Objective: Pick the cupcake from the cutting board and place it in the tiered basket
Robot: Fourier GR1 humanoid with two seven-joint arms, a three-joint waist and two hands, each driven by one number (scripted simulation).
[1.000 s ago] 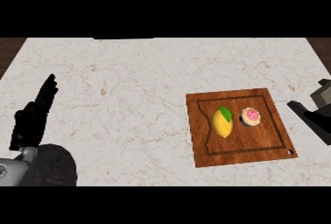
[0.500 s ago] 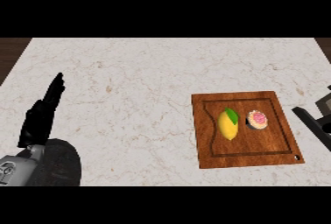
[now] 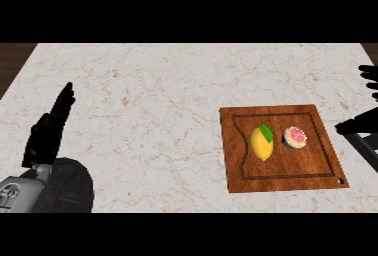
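Observation:
A small cupcake [image 3: 295,137] with pink frosting sits on the right half of the wooden cutting board [image 3: 284,180]. My right hand [image 3: 356,124] shows only in part at the view's right edge, just right of the board; its fingers [image 3: 368,71] are spread well above the thumb, open and holding nothing. My left hand [image 3: 49,130] rests at the far left with straight fingers pointing up, far from the board. Part of the tiered basket is in view at the right edge.
A yellow mango [image 3: 261,142] with a green leaf lies on the board just left of the cupcake. The pale marble counter [image 3: 155,105] stretches wide between my left hand and the board. The counter runs up to the top of the view.
My right hand has come further into view at the right edge, and its fingers now show higher up, spread away from the thumb. The left hand has barely moved.

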